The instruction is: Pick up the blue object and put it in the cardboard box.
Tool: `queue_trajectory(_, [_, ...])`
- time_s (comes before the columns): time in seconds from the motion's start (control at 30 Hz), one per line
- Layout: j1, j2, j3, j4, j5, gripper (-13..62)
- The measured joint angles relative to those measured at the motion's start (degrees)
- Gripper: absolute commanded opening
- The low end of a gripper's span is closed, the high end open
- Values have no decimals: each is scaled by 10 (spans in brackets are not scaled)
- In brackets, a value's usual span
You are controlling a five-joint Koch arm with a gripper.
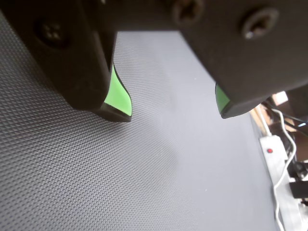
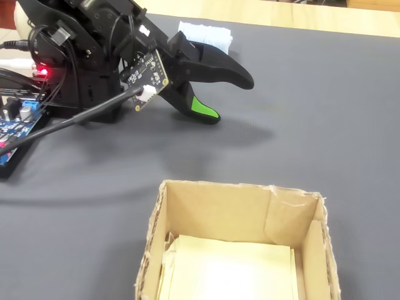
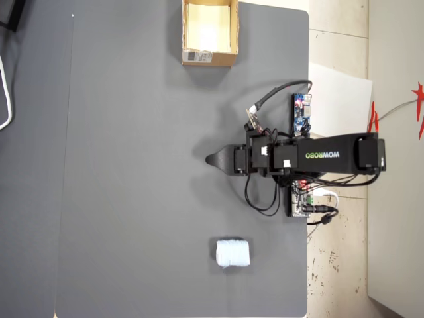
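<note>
The dark grey mat [image 3: 132, 165] is covering nearly the whole table in the overhead view, its texture filling the wrist view too. The arm [image 3: 318, 156] is lying at about 3 o'clock on the mat's edge, reaching toward 9 o'clock, with cables looping around it. The box [image 3: 209, 33] is sitting at 12 o'clock near the mat's top edge, well apart from the arm, open side up, showing a pale yellow floor, with a white label [image 3: 199, 57] on the wall facing the mat's centre; in the fixed view the box [image 2: 206, 206] is filling the bottom, at 6 o'clock. The roll [image 3: 232, 253] is resting on the mat at roughly 5 o'clock in the overhead view, well apart from the box and below the arm's gripper end; in the fixed view only its corner [image 2: 206, 32] is peeking out behind the arm at 12 o'clock. The gripper [image 1: 175, 113] is hanging just above the bare mat with its jaws spread wide and nothing between them; green pads [image 1: 118, 96] are showing on the inner faces. In the fixed view the gripper [image 2: 228, 97] is pointing toward 4 o'clock. A small blue board [image 3: 302, 112] is sitting beside the arm, at its 12 o'clock side in the overhead view.
</note>
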Motion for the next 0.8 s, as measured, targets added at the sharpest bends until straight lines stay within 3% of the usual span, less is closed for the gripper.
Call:
queue_trajectory(0.47, [-31,0,0,0,10,344])
queue_trajectory(0.8, [-102,0,0,-1,91,342])
